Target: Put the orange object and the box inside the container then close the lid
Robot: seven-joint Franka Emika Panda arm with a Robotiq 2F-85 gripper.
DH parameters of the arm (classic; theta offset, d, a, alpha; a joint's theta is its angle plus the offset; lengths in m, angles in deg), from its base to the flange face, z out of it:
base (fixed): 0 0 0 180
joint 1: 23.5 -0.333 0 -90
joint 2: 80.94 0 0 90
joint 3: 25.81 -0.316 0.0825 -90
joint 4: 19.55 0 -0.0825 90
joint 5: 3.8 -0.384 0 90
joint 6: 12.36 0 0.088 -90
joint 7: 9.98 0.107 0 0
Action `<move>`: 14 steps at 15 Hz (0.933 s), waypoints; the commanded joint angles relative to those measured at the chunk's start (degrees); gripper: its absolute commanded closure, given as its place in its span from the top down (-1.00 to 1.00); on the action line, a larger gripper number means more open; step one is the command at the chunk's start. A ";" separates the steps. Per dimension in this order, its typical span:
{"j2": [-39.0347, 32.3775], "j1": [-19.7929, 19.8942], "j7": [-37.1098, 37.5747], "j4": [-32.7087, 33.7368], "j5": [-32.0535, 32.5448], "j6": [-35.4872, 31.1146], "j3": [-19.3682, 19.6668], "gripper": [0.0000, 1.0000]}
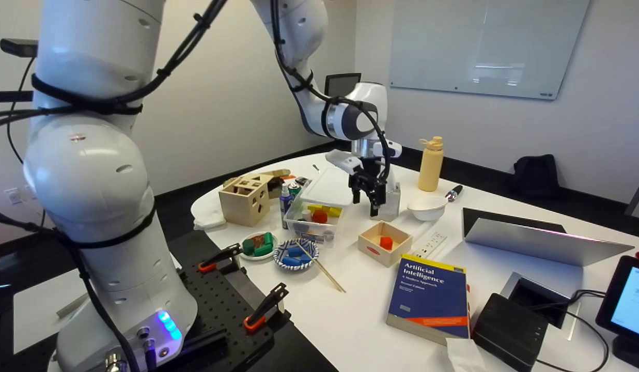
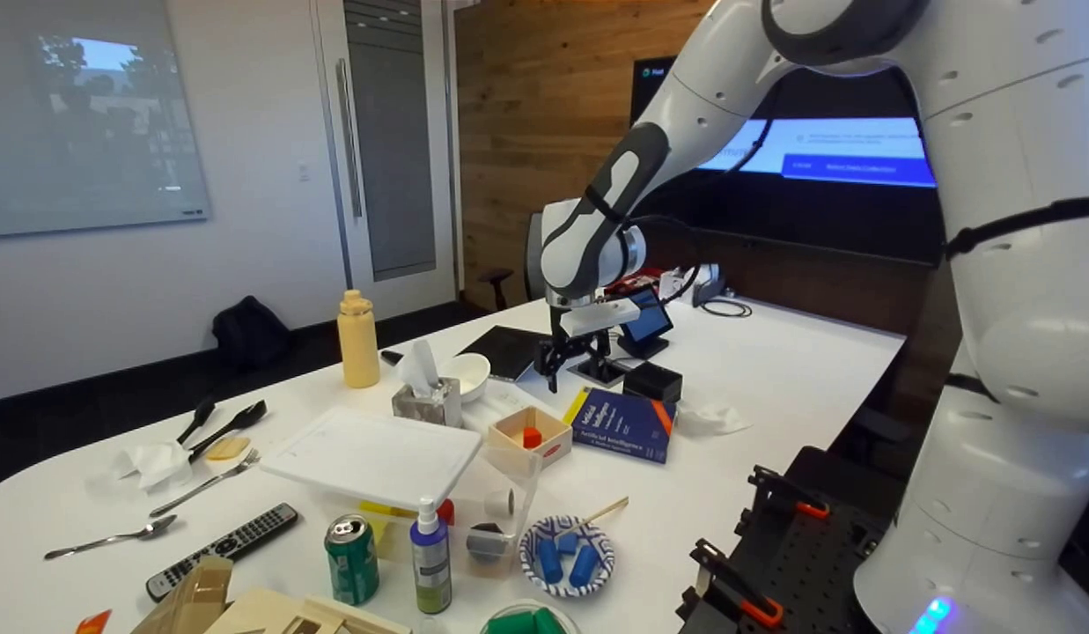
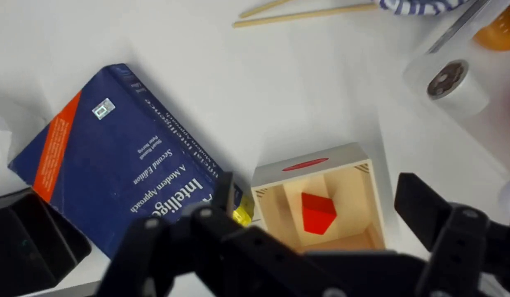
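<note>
My gripper (image 1: 365,204) is open and empty, raised above the table; its fingers also show in an exterior view (image 2: 572,374) and in the wrist view (image 3: 318,192). A small open wooden box (image 1: 373,252) lies below, between the fingers in the wrist view (image 3: 341,154). A red-orange block (image 3: 318,212) lies inside it. The clear tub (image 1: 336,222) stands beside the box and holds yellow, red and white items. It also shows in an exterior view (image 2: 518,484). The whitish lid (image 2: 377,453) rests tilted over part of the tub, leaving it partly open.
A blue book (image 1: 427,292) lies near the wooden box. A tissue box (image 2: 430,407) and white bowl (image 1: 427,207) stand behind. A patterned bowl (image 1: 280,261) with chopsticks (image 1: 327,271), a spray bottle (image 2: 432,563), a can (image 2: 350,563) and a holed wooden box (image 1: 242,206) surround the tub.
</note>
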 commanded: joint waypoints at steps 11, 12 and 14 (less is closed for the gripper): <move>-28.26 1.25 2.14 29.47 -12.56 -0.43 0.33 1.00; -29.20 1.35 2.27 30.36 -13.27 -0.62 0.23 1.00; -30.77 1.31 2.53 32.00 -14.32 -0.69 0.42 1.00</move>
